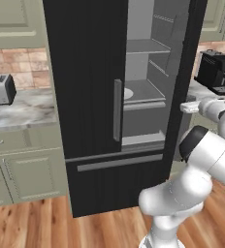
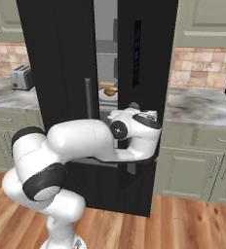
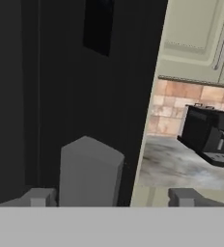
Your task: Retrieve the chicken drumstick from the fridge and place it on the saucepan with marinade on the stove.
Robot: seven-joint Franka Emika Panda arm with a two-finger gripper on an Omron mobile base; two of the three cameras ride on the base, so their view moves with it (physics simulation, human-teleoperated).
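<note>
Chicken drumstick [image 2: 110, 91] sits as a small golden-brown lump on a white plate [image 2: 106, 96] inside the fridge [image 2: 61, 73], seen through the narrow gap just above the centre of the right base view. In the left base view only the plate's pale rim [image 1: 128, 93] shows on the middle shelf, behind the edge of the closed left door.

Nearest the cameras, the white arm bends across the lower part of both base views. In the right base view its wrist lies in front of the fridge's right door, low in the centre of the frame. In the hand view the gripper [image 3: 111, 197] shows at the bottom, with its two grey fingertips [image 3: 39, 197] set wide apart and the fridge door's handle between them. The grey vertical door handle [image 3: 90, 169] rises between the tips, at lower centre-left, against the black door face.

Farther back, the right door of the fridge stands swung open in the left base view, baring pale grey shelves at upper centre. The long grey handle [image 1: 117, 110] of the left door runs down the middle of that frame.

Beyond, a marbled counter [image 1: 22, 109] at left centre carries a silver toaster [image 1: 1, 89]. A black coffee machine [image 3: 208, 134] stands on the counter at the right of the hand view.
</note>
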